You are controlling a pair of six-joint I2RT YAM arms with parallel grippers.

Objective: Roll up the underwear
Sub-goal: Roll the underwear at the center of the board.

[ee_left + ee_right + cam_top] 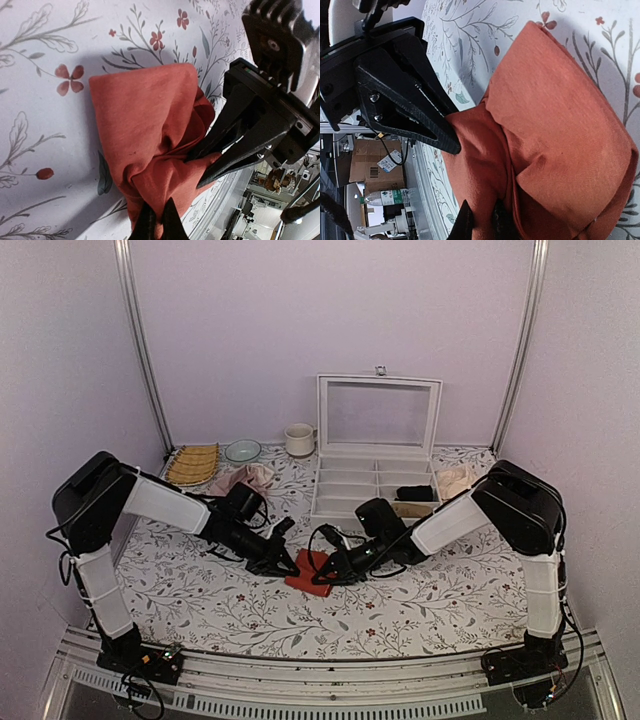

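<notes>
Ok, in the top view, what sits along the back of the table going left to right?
Woven mat → pale green bowl → cream mug → white compartment box, lid up.

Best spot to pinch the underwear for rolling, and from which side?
Probably the bunched ridge of the underwear, low from the side where the left claw and right claw now pinch: folds there stand proud, while the opposite panel lies flat, no lip.

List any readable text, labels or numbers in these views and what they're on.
None legible.
Sticker on the cardboard box, right wrist view: barcode and print, too small to read.
Label on the bottle: blurred.
The underwear: no lettering in view.
</notes>
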